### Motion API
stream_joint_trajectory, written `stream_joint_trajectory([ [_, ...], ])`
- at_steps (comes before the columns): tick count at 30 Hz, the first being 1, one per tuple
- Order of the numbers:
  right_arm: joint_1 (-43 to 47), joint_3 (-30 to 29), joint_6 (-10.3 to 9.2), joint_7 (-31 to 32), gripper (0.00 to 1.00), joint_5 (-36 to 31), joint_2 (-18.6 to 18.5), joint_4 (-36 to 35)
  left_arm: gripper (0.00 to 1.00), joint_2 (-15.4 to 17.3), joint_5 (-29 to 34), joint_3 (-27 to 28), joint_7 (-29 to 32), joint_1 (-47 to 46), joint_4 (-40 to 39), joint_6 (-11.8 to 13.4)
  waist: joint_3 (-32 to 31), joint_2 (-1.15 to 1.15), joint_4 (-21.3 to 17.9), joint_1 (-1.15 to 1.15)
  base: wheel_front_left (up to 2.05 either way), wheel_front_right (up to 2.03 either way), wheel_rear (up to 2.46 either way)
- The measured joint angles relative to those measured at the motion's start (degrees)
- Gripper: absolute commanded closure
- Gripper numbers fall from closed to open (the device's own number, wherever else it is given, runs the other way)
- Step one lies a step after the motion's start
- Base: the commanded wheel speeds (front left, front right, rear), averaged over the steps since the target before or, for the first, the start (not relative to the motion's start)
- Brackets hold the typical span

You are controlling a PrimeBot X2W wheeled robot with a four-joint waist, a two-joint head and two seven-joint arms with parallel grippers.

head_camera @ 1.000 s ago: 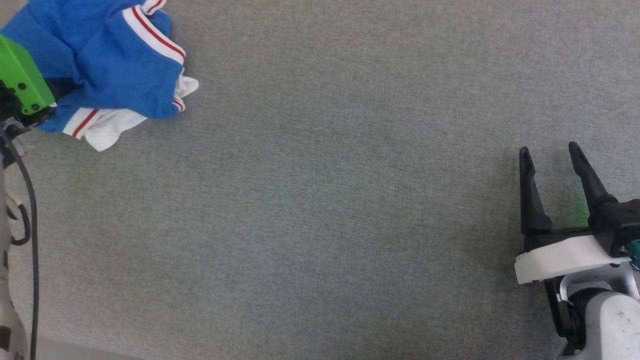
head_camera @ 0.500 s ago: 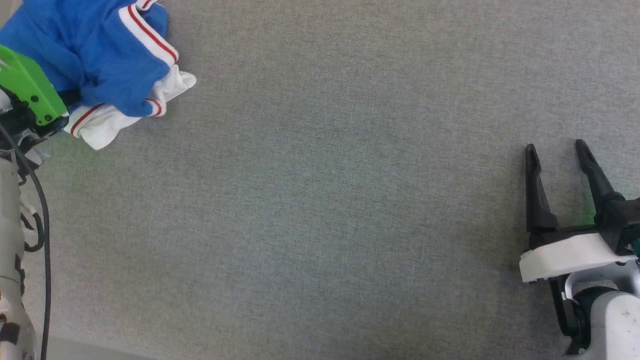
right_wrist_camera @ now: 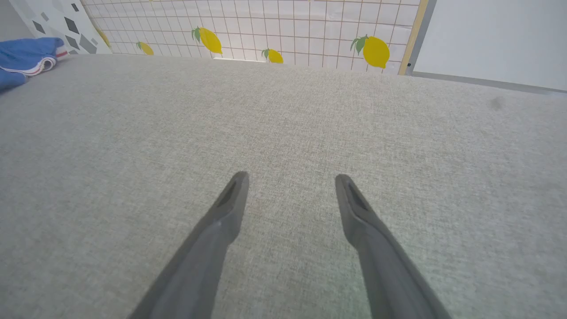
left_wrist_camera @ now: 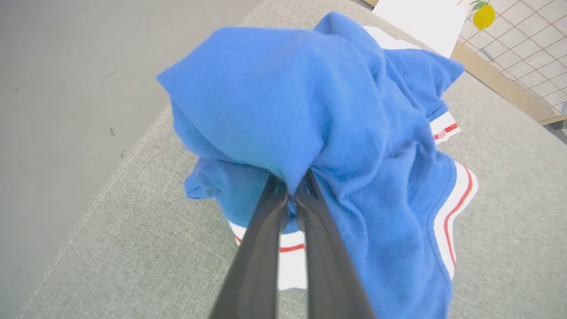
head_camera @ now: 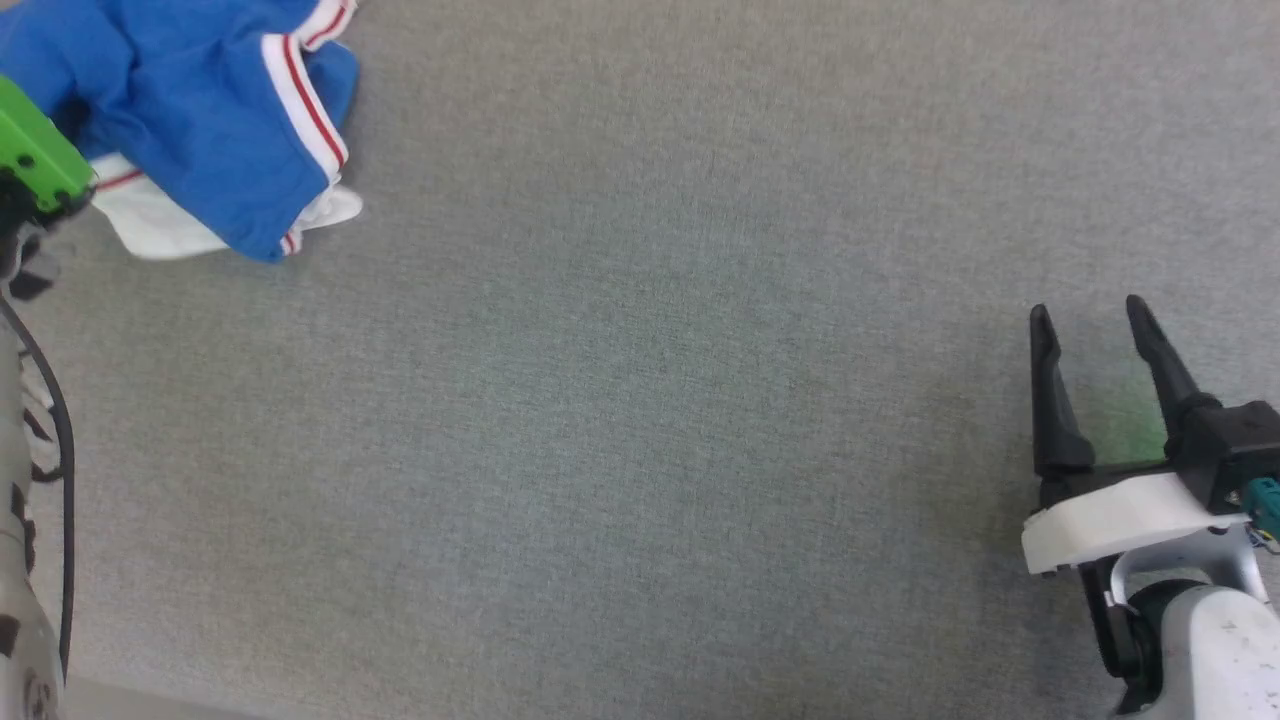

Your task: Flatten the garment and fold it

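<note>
Status: early, nothing flattened, no fold made

- The garment (head_camera: 200,120) was found crumpled in a heap at the far left of the grey fabric tabletop (head_camera: 650,400), close to the seamed edge seen in the left wrist view. Blue body cloth was piled over itself, a white sleeve was tucked underneath, and striped trim was twisted across the top. No print could be read.
- The left hand (left_wrist_camera: 292,186) was pressed together on a ridge of blue cloth, with the fabric pinched between the fingertips. Whether one layer or several had been caught could not be told. The cloth looked to be tented up at the pinch, so a lift or drag toward the middle is judged to be the step in hand.
- The right hand (head_camera: 1090,312) was held spread and empty, low over bare tabletop at the right, well apart from the garment.

Left to do, as judged: the heap to be brought to the open middle, a second corner to be taken by the right hand, the shirt to be spread flat, then sleeves and body folded

Risk: with a grip on a mid-body ridge, the heap may be dragged rather than opened
</note>
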Motion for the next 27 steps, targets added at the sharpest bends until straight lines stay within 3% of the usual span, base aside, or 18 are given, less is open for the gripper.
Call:
stream_joint_trajectory([
  [9, 0.01, 1.10, 0.00, -2.70, 0.00, 2.79, 0.00, 5.48, 1.00, 0.59, 1.54, -2.01, -6.54, -4.59, -2.00, -1.18, -6.29, 0.00, -0.42, -0.01, 0.00, 0.00, 0.00],
  [19, 1.16, 2.05, 0.00, -5.60, 0.00, 5.69, -0.01, 11.46, 1.00, 1.14, 3.65, -5.00, -8.11, -9.61, -6.41, -2.03, -14.49, 0.00, -1.97, -0.01, 0.00, 0.00, 0.00],
  [27, 2.23, 2.49, 0.00, -7.39, 0.00, 7.58, -0.02, 14.73, 1.00, -0.24, 4.42, -7.95, -7.59, -11.26, -9.06, -2.18, -21.08, 0.00, -3.70, -0.01, 0.00, 0.00, 0.00],
])
